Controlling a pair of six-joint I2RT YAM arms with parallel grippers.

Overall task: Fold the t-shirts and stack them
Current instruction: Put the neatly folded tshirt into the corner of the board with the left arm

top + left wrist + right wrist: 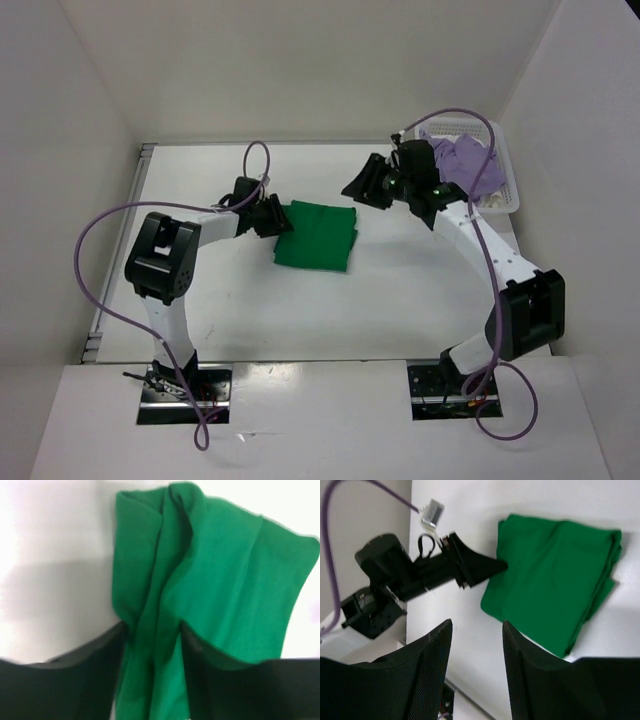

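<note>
table [330, 320]: white, both arm bases at its near edge
left gripper [152, 630]: at the left edge of the green t-shirt [318, 235], fingers astride a bunched fold; whether they pinch it i cannot tell
tag [434, 512]: small, white, on the left arm's purple cable [100, 260]; too small to read
green t-shirt: folded into a rough rectangle, flat at mid-table
right gripper [476, 627]: jaws part open, nothing between, raised just right of the shirt
basket [512, 195]: white, far right corner, lavender t-shirt [470, 165] heaped inside
room: plain white walls
</note>
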